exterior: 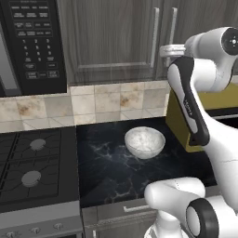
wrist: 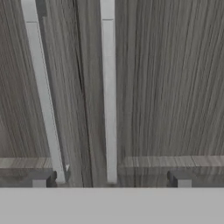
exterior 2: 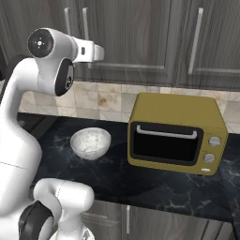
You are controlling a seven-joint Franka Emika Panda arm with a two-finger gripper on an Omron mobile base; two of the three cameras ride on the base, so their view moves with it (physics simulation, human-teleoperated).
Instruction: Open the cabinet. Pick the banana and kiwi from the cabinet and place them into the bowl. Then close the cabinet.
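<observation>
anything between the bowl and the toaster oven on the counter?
Nothing. In the right base view, just bare black marble counter separates the white bowl from the yellow toaster oven; they stand apart.

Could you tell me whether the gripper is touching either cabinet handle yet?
Cannot tell. In the hand view the open gripper faces the closed cabinet, one fingertip overlapping the left handle foot; no gap or contact shows plainly.

Cabinet [wrist: 153,87] doors shut – bar handles [wrist: 108,92] dead ahead; toaster oven [exterior 2: 176,133] crowds counter [exterior 2: 140,183] right.
</observation>
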